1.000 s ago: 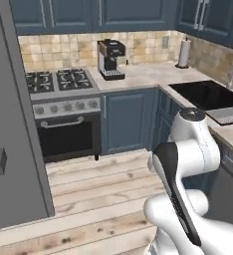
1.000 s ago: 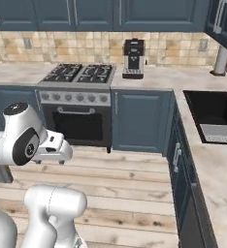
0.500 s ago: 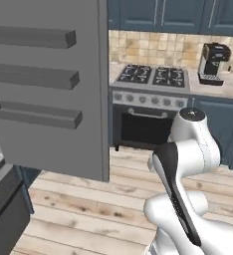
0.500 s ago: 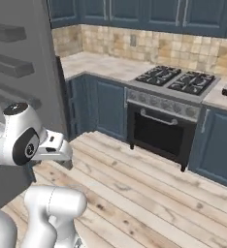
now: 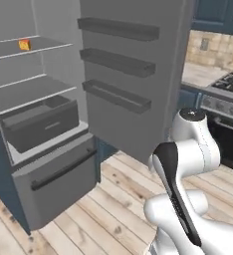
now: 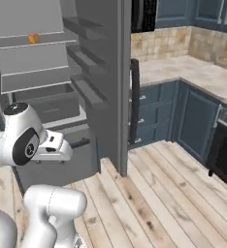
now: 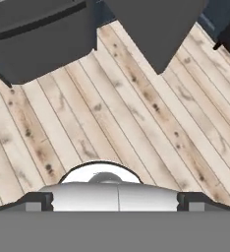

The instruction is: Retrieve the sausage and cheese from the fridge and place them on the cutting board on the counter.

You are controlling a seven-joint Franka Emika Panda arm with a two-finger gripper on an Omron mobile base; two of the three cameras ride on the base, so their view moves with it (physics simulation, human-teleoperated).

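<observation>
Showing cheese (image 5: 24, 45), open fridge (image 5: 49, 129), unlabelled

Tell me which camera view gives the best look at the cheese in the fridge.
The left base view: the cheese sits unobstructed on an upper shelf of the open fridge, its yellow-orange wedge shape readable. The right base view shows it too, as a less distinct orange block. The hand view looks down at floorboards and the fridge's bottom.

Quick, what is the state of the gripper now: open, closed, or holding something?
Gripper: open, fingers wide apart, holding nothing.
</observation>
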